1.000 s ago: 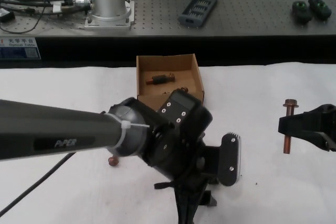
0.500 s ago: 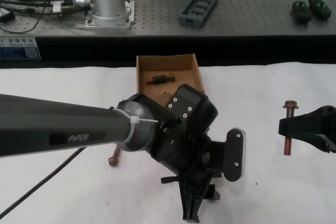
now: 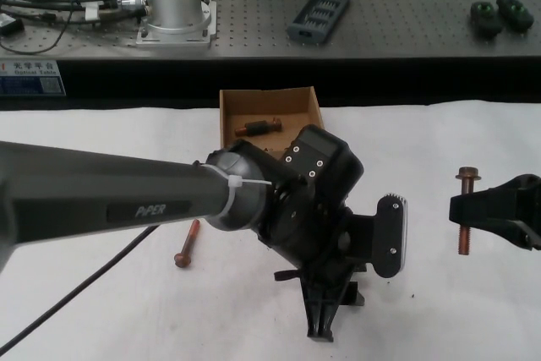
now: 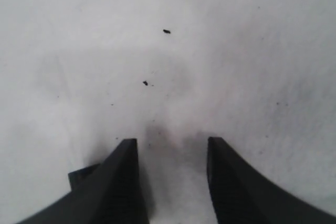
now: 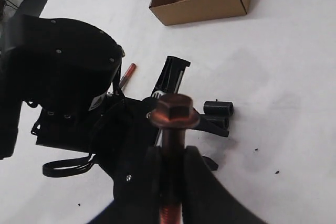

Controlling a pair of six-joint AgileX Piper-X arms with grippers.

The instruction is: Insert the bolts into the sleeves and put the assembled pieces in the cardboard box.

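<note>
Your copper-coloured, flange-headed bolt (image 5: 172, 114) stands upright, clamped in the right gripper (image 5: 171, 155), well right of the brown cardboard box (image 5: 210, 6). The right wrist view gives you a short black cylindrical sleeve (image 5: 218, 108) lying beside the left gripper (image 4: 171, 141), whose fingers stand apart over fuzzy white cloth (image 4: 236, 51).

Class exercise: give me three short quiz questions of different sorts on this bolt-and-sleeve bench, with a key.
1. True or false: the right claw is shut on a bolt held upright.
2. Missing word: the left claw, on the near side of the cardboard box, has its jaws ____.
3. Where does the loose bolt lie? A in the cardboard box; B on the white cloth; C in the left claw.
Key: 1 true; 2 open; 3 B.
</note>
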